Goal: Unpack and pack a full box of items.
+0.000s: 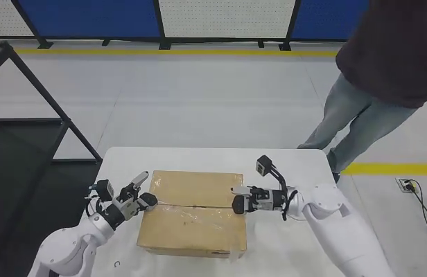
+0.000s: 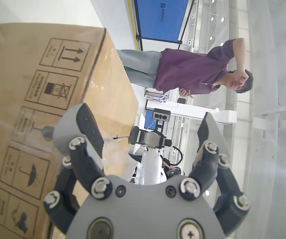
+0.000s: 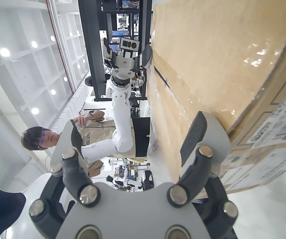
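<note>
A closed cardboard box (image 1: 193, 211) lies in the middle of the white table (image 1: 283, 166), its top seam covered with glossy clear tape. My left gripper (image 1: 144, 192) is open at the box's left end, level with the seam. In the left wrist view the box (image 2: 46, 75) shows printed handling symbols, and one finger (image 2: 88, 128) of the left gripper (image 2: 148, 125) rests against its upper edge. My right gripper (image 1: 238, 197) is open at the right end of the seam. In the right wrist view one finger (image 3: 197, 135) of that gripper (image 3: 133, 135) sits at the top edge of the box (image 3: 220, 50).
A person (image 1: 380, 83) stands on the floor just beyond the table's far right corner. A black metal frame (image 1: 40, 104) rises at the left of the table. Bare table strips run on either side of the box and behind it.
</note>
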